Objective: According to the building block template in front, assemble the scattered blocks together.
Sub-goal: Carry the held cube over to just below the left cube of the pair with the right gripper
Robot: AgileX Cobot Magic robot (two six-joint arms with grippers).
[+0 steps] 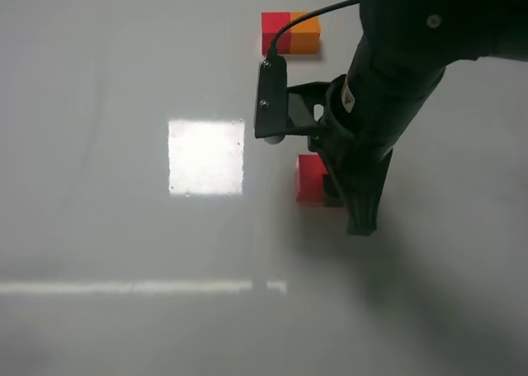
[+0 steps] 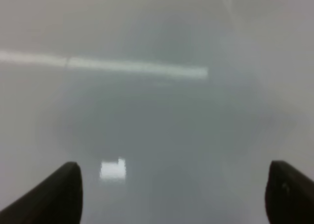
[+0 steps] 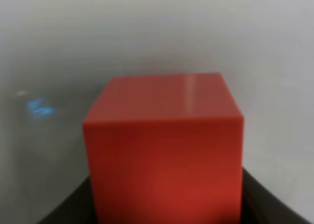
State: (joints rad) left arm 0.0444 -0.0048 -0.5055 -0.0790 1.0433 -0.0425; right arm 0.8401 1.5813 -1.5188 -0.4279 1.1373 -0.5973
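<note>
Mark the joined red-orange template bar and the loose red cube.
joined red-orange template bar (image 1: pixel 304 36), exterior high view, on its orange half.
loose matte red cube (image 3: pixel 162 150), right wrist view, middle of its front face.

A robotics lab test bench: a plain glossy grey counter (image 1: pixel 99 326) mirrors a square overhead light panel (image 1: pixel 206 157) beside the black right tool (image 1: pixel 337 196) of a camera-fitted arm (image 1: pixel 412 46).

Dim, even light; a bright square glare (image 1: pixel 206 157) on the table (image 1: pixel 82 79); wrist views blurred
</note>
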